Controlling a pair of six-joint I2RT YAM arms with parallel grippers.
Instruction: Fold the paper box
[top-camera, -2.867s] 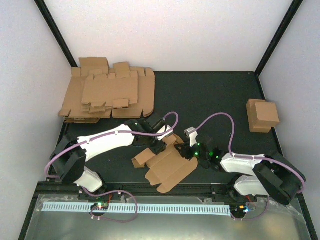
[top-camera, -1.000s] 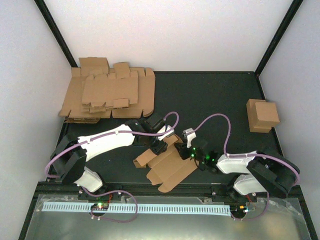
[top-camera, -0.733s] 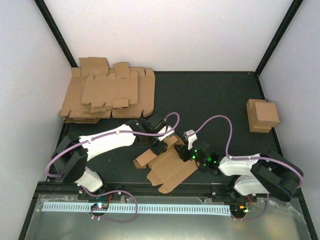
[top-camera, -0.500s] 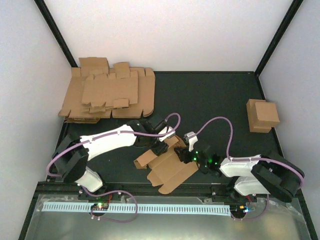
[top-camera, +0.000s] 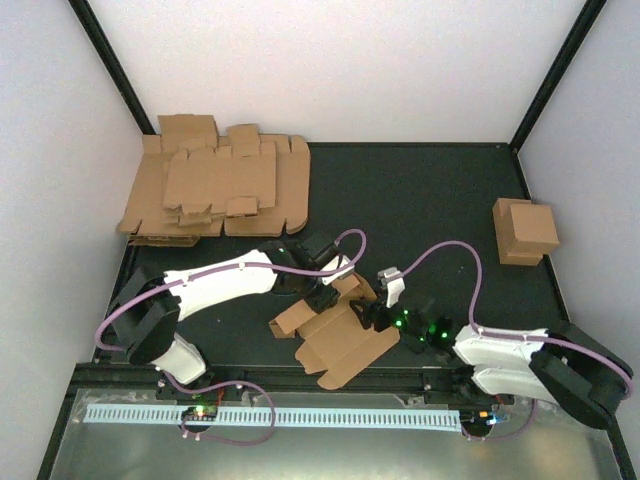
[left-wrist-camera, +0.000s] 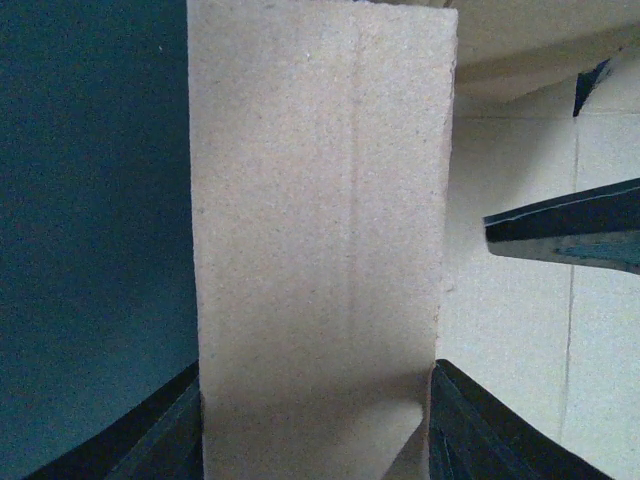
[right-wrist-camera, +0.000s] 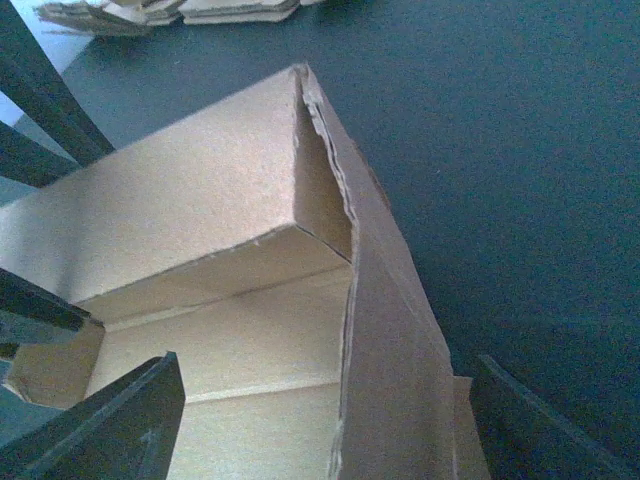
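The paper box (top-camera: 335, 335) is a brown blank, partly folded, lying on the black mat near the front edge between both grippers. My left gripper (top-camera: 335, 283) is over its far end. In the left wrist view the left gripper (left-wrist-camera: 315, 410) is open, and a raised flap (left-wrist-camera: 320, 200) fills the gap between its fingers, broad face towards the camera. My right gripper (top-camera: 383, 315) is at the box's right side. In the right wrist view the right gripper (right-wrist-camera: 325, 400) is open and straddles an upright side wall (right-wrist-camera: 385, 340), beside the box floor (right-wrist-camera: 230, 340).
A pile of flat brown blanks (top-camera: 215, 190) lies at the back left, also seen in the right wrist view (right-wrist-camera: 170, 12). A finished small box (top-camera: 525, 230) stands at the right edge. The black mat (top-camera: 420, 200) is ringed by white walls.
My right arm has drawn back towards the right and near edge, its gripper staying at the box's right side. My left gripper has shifted slightly right over the box's far end.
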